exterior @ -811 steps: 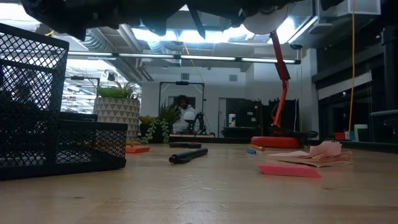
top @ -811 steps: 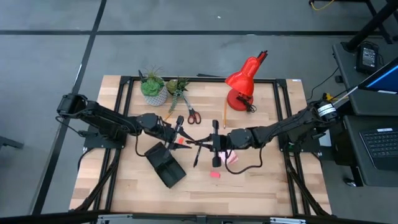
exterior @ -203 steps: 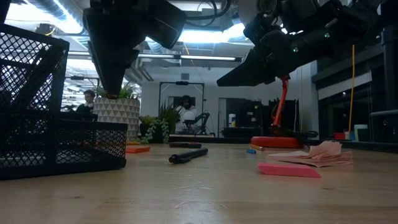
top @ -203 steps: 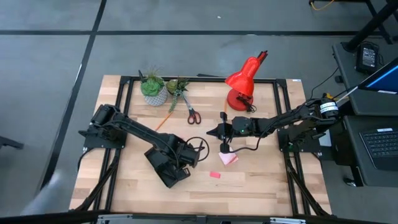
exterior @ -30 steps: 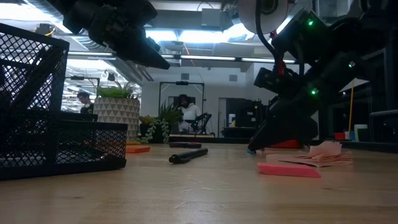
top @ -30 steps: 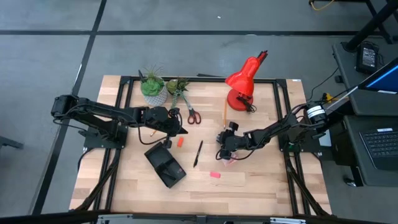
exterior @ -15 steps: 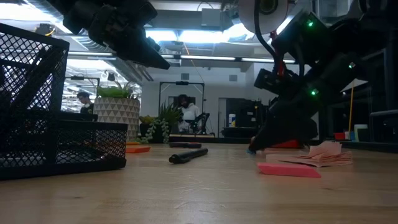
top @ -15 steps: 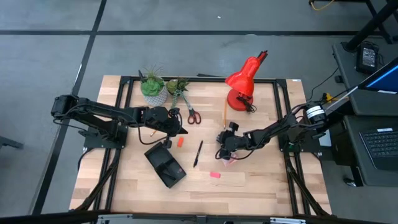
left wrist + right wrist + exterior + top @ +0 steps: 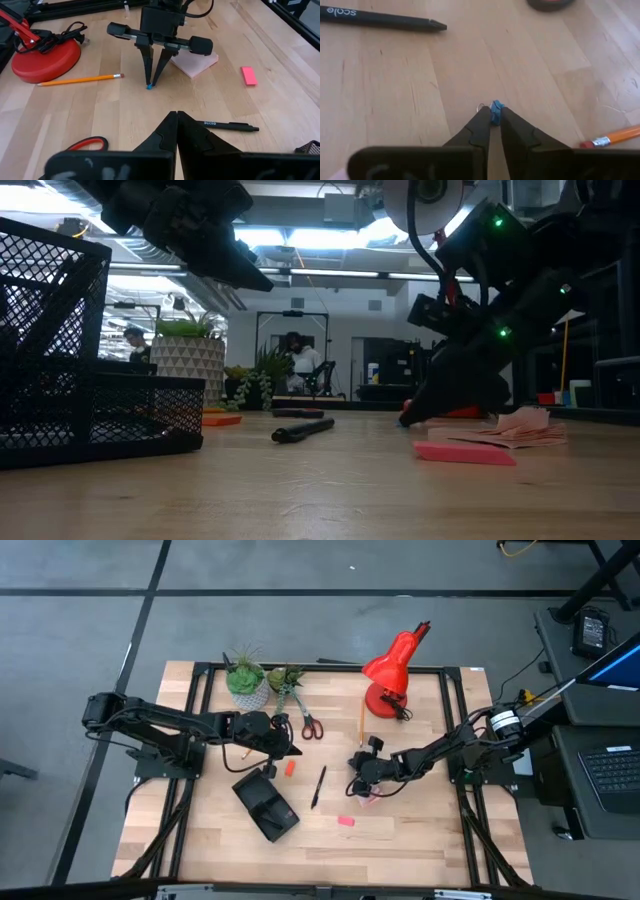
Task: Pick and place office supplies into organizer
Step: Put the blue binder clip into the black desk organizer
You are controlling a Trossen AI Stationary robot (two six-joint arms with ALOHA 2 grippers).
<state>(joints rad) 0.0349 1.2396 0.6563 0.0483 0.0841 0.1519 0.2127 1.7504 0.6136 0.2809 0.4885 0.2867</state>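
Right gripper (image 9: 490, 121) pinching blue clip (image 9: 495, 111), seemingly, on wooden table (image 9: 395, 85).

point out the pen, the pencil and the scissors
pen (image 9: 318, 786), high view, middle of its barrel
pencil (image 9: 80, 79), left wrist view, middle of its orange shaft
scissors (image 9: 310, 726), high view, on the red handles

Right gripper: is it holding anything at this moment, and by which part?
The right gripper pinches a small blue item between its fingertips, at the table. Which part it grips cannot be told. The left gripper is shut and empty.
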